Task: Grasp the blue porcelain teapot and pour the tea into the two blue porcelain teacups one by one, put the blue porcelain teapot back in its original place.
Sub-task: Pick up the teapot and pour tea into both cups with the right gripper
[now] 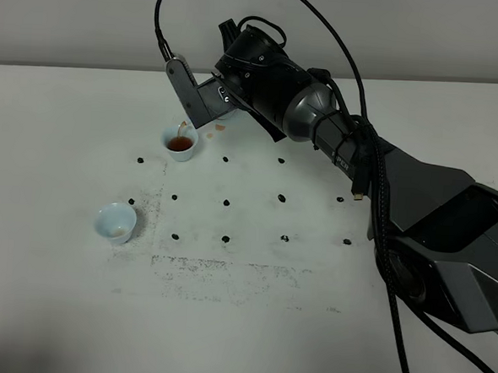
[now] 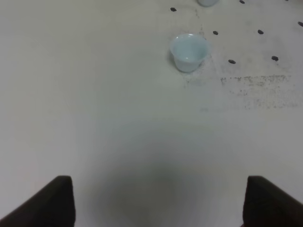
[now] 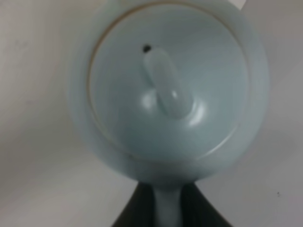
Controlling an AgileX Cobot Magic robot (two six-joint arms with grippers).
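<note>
My right gripper (image 1: 195, 99) reaches across to the far left and is shut on the loop handle of the blue porcelain teapot (image 3: 165, 90). The pot fills the right wrist view, lid and knob facing the camera. In the high view the arm hides it. A thin stream of tea falls into the far teacup (image 1: 181, 143), which holds brown tea. The near teacup (image 1: 116, 222) stands empty to the front left; it also shows in the left wrist view (image 2: 188, 52). My left gripper (image 2: 161, 203) is open and empty over bare table, well short of that cup.
The white table (image 1: 249, 322) bears a grid of black dots (image 1: 227, 203) and a scuffed grey patch (image 1: 227, 270). The right arm's dark body (image 1: 417, 205) and cables (image 1: 381, 245) cross the right half. A wall (image 1: 73, 15) runs behind the table's far edge.
</note>
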